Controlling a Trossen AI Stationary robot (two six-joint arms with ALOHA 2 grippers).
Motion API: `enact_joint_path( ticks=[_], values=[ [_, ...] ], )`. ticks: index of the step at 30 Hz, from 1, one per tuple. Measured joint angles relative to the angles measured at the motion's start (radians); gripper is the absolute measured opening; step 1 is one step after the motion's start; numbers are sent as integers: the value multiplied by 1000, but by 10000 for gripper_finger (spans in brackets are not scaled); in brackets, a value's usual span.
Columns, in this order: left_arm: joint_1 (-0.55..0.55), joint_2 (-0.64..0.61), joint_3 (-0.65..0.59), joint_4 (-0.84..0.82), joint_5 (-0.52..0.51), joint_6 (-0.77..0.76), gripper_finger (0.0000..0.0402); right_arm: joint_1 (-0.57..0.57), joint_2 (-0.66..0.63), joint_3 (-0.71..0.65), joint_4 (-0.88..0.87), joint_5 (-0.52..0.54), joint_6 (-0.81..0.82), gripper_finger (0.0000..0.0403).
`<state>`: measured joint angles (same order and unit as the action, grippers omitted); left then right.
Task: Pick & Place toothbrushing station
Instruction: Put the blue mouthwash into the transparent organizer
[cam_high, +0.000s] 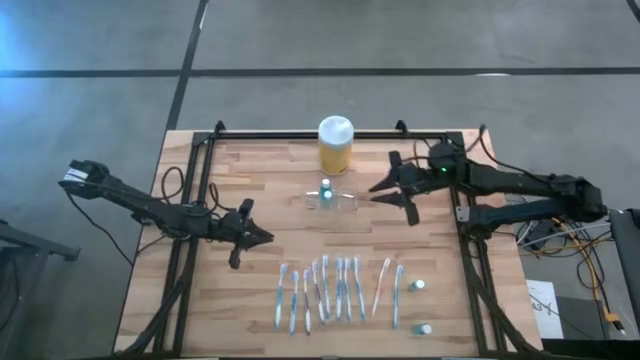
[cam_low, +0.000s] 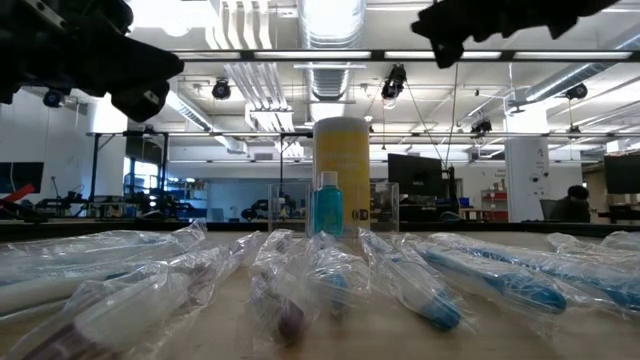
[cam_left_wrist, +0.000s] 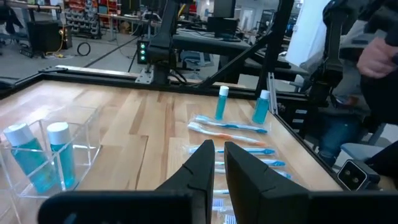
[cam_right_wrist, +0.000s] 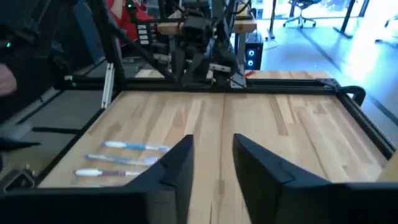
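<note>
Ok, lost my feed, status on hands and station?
Left hand shut, empty, above the toothbrushes. Right hand open, empty, beside the station. Station on the table, blue bottles inside. Nothing between.

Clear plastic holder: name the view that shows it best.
Left wrist view: the clear plastic holder shows close, walls distinct. The high view shows a faint outline, the low view a partly hidden one, the right wrist view nothing.

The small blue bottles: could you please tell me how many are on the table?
4: two in the clear holder at, two loose at the right end of the toothbrush row, at and.
</note>
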<state>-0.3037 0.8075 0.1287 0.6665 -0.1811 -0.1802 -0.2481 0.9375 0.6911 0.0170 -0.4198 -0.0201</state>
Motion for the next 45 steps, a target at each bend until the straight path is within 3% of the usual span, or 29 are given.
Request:
enact_joint_path(
  ticks=[8, 14, 21, 26, 34, 41, 45],
  values=[
    [0, 1, 0, -1, -50, -5, 5, -2, -178, -171, 111, 1, 5, 13],
    [0, 2, -3, -18, -215, -51, 22, -3, -214, -268, 209, 2, 14, 9],
    [0, 2, -3, -21, -221, -109, 22, -8, -241, -335, 234, 2, -36, 8],
    [1, 2, -3, -24, -224, -64, 5, -28, -263, -403, 387, 27, 66, 8],
    [1, 2, 18, -33, -235, -7, 5, -42, -331, -483, 496, 29, 49, 8],
    [2, 2, 18, -31, -376, 25, 8, -41, -376, -541, 493, 26, 44, 8],
    [3, 2, 17, -31, -389, 25, 7, -41, -382, -554, 493, 26, 45, 8]
  ],
)
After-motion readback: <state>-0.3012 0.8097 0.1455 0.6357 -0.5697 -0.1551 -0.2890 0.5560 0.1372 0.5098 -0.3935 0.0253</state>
